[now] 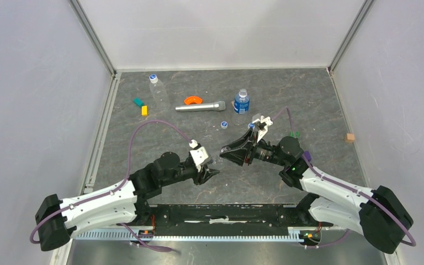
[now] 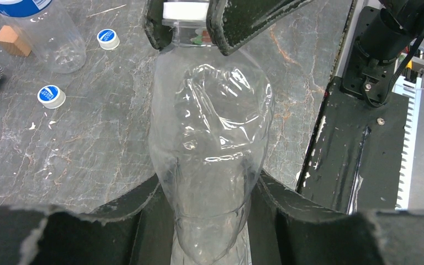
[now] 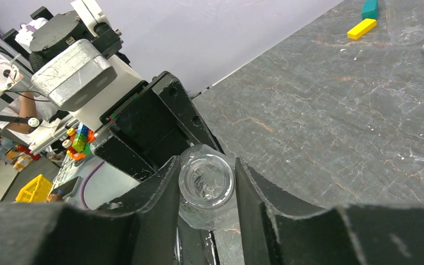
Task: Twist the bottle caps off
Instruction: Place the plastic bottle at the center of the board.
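Top external view: how are your arms set?

Both reach inward over the table [image 1: 309, 99]. My left arm [image 1: 110, 201] and right arm [image 1: 331, 185] are low and bent, with the wrists turned toward each other and nearly meeting.

And between them?

The clear bottle [image 2: 210, 127], off the table and tilted, neck end up. It looks empty, so light, and thin-walled, since its body is dented. I judge it soft and slick: squeeze hard and it buckles, squeeze lightly and it spins. The stiff neck is the place for turning, the lower body for bracing.

Your tools?

My left tool [image 2: 207, 187] is closed on the lower body, pads touching both sides. My right tool [image 3: 206, 168] pinches the neck end, around a white band [image 2: 185, 10]. Whether that is the cap I cannot tell, because my right wrist view shows a clear round mouth there.

Other caps?

One loose cap [image 2: 108, 38] and a second loose cap [image 2: 51, 95] lie on the table. The far bottle [image 1: 157, 94] wears its cap [image 1: 153, 78].
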Tool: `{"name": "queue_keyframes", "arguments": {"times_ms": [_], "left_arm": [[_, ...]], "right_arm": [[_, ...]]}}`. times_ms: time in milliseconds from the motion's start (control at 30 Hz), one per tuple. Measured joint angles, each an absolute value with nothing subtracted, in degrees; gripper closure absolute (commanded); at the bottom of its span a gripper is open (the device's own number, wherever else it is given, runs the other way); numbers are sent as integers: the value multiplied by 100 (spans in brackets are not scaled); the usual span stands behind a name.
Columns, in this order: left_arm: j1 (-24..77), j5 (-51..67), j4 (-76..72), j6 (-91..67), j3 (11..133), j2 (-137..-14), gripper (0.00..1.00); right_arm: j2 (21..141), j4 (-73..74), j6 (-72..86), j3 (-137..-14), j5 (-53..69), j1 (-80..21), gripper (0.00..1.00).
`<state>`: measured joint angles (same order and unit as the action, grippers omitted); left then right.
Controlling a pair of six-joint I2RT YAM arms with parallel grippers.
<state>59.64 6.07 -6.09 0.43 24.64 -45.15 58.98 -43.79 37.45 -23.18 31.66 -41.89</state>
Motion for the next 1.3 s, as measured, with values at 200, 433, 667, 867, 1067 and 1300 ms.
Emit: {"name": "queue_keyframes", "arguments": {"times_ms": [200, 433, 667, 867, 1067, 1300], "left_arm": [[5964, 585, -593, 43, 2464, -4451, 29], [5964, 427, -607, -30, 2464, -4305, 0], [5964, -1, -508, -34, 2464, -4016, 0], [5964, -519, -215, -45, 2464, -3756, 0], [5964, -906, -8, -108, 2464, -3557, 0], [5964, -1044, 150, -215, 2464, -3514, 0]], "right_arm": [[5898, -4425, 3715, -2346, 3205, -4202, 86], [5822, -3916, 3345, -2497, 3105, -4202, 90], [5216, -2250, 2305, -2853, 1927, -4202, 91], [4805, -1057, 1422, -3267, 80, -4200, 90], [4884, -285, 696, -3811, -1684, -4187, 91], [5332, -169, 322, -4141, -2128, -3487, 95]]}}
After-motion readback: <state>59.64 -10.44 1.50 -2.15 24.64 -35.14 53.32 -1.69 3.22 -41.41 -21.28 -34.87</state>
